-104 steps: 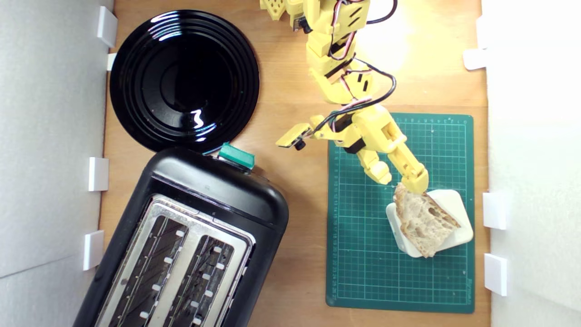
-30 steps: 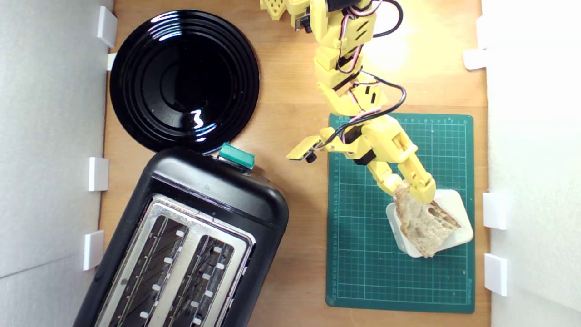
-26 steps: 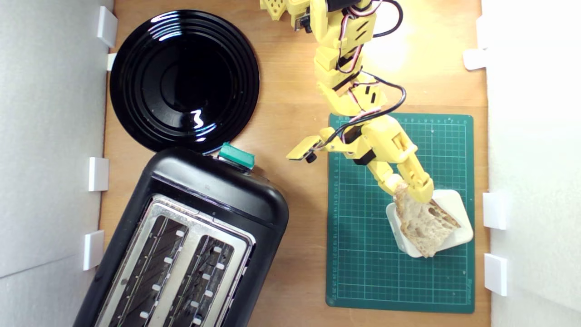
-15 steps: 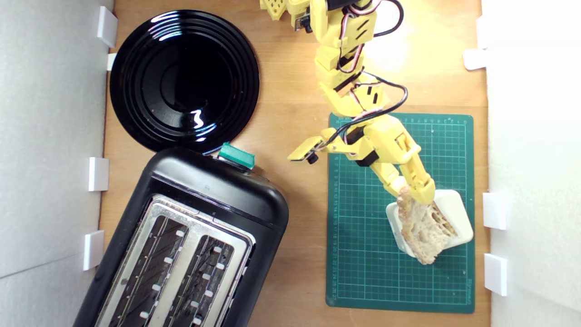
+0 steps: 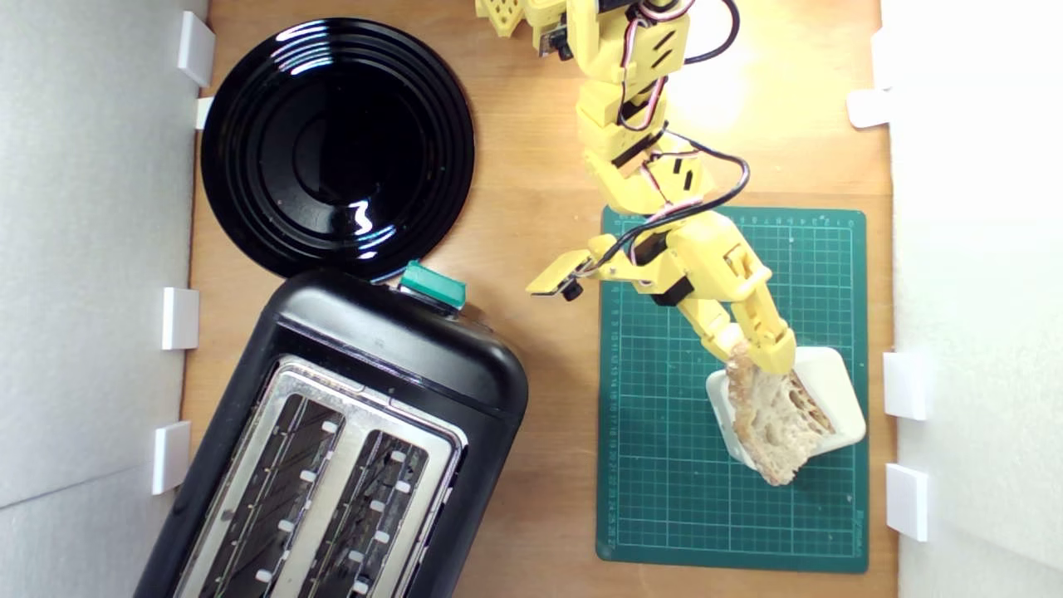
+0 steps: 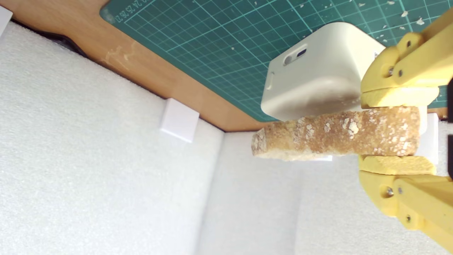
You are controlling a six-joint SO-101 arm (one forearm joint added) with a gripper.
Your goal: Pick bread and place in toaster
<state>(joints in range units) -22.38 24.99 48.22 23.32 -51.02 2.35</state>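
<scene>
tool (image 6: 398, 131): pinching the bread (image 6: 336, 134) by its crust end — both fingers pressing on it
bread: hanging over the cream block (image 5: 839, 378), tilted on edge

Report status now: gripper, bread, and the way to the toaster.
Gripper shut on bread. Bread tilted over cream block, lift not confirmed. Toaster slots empty; no obstacle visible between.

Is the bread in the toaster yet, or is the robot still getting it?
Not yet. Done: the gripper has pinched the bread at one end, as the wrist view shows. In hand: the slice sits tilted over the white block on the green mat; whether it is fully clear is hard to tell. Left: carrying it to the toaster, whose two slots look empty, and dropping it in.
</scene>
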